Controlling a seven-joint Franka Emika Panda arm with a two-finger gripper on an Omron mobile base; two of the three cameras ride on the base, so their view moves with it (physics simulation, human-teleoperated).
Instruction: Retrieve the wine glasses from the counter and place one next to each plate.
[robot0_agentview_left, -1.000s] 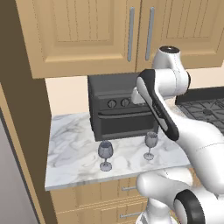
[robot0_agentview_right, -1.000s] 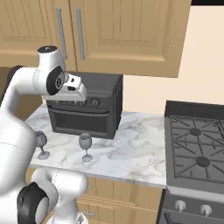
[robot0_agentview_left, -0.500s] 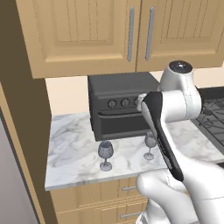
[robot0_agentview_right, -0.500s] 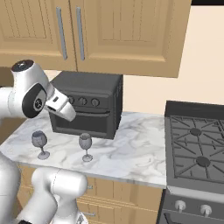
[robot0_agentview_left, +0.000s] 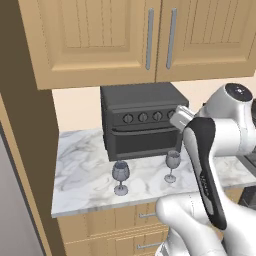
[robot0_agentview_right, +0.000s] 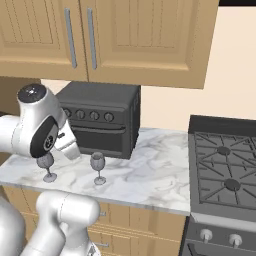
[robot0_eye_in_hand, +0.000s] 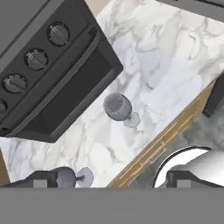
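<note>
Greyish-purple glass: I see two wine glasses standing on the marble counter (robot0_agentview_left: 82, 170) before the black toaster oven (robot0_agentview_left: 140, 125).

From my left base view the left wine glass (robot0_agentview_left: 120, 176) and right wine glass (robot0_agentview_left: 172, 165) stand upright, stems vertical, feet on the slab, well apart. My right base view adds the gas stove (robot0_agentview_right: 225, 170) beside the counter. My hand view looks steeply down on the bowls, and there the gripper (robot0_eye_in_hand: 109, 180) shows its fingertips (robot0_eye_in_hand: 40, 180) spread wide, holding nothing, above the counter's front edge.
</note>
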